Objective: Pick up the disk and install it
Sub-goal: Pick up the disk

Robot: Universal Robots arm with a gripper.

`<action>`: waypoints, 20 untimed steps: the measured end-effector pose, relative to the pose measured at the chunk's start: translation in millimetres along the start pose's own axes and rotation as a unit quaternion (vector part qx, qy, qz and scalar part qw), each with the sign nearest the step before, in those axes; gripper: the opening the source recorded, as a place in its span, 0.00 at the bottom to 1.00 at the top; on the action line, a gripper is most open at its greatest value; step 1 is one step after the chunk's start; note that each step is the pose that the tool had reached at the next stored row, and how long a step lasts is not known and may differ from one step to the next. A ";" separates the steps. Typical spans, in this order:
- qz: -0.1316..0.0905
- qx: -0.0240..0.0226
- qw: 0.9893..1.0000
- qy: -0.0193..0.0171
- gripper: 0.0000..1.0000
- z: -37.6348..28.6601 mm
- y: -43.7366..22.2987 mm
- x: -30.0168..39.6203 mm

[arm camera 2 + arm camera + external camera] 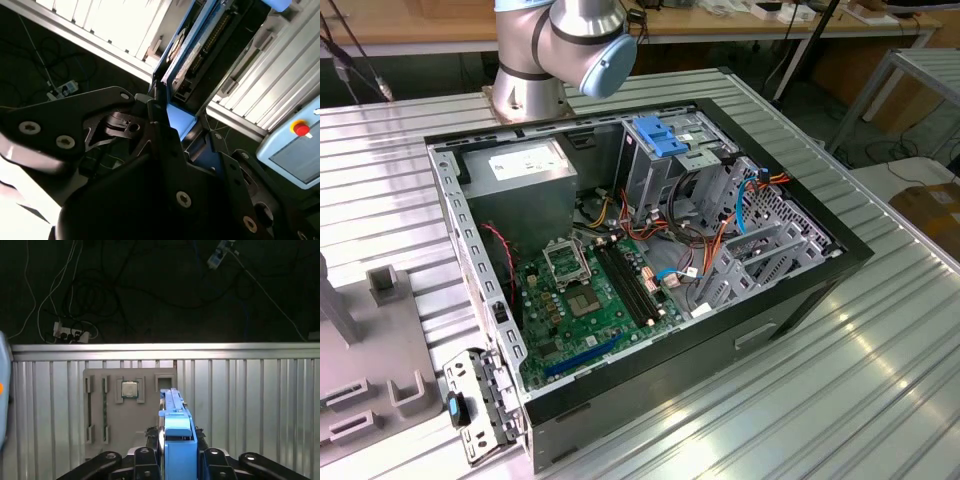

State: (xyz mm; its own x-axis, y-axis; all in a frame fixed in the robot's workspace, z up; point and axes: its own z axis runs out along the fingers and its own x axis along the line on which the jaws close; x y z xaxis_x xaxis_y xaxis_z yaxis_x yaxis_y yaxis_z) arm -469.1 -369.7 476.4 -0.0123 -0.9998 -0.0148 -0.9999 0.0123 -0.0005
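In the first wrist view I see the disk [176, 432] edge-on, its blue side rail facing the camera. My gripper [177, 456] is shut on it, with black fingers [146, 460] pressing from both sides. It hangs well above a ribbed metal table [250, 405]. In the second wrist view the disk [187, 52] shows its white label and blue rails beyond the gripper [161, 117] and its black linkage. The open computer case [800, 290] lies on its side in the exterior view, with a metal drive cage topped by a light-blue handle [665, 135].
A grey fixture plate [131, 412] under the gripper carries a processor chip [129, 389] and a memory stick [104, 410]. Inside the case are a green motherboard [595, 290], a grey power supply [525, 165] and loose cables [710, 250]. The arm's base [535, 85] stands behind the case.
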 end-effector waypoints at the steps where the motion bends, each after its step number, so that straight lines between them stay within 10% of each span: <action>1: 0.000 0.000 1.000 0.000 0.37 -4.5 0.0 -0.2; 5: 0.000 0.001 1.000 0.000 0.37 -32.5 0.0 -1.0; 7: 0.000 0.001 1.000 0.000 0.37 -32.4 -0.1 -1.0; 20: 0.000 0.001 1.000 0.000 0.37 -32.1 -96.8 -2.2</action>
State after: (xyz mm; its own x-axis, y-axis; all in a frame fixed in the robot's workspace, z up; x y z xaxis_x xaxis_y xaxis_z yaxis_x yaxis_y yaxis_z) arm -372.3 -369.1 508.5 -0.0125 -0.9998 -0.0139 -0.9999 0.0125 -0.0026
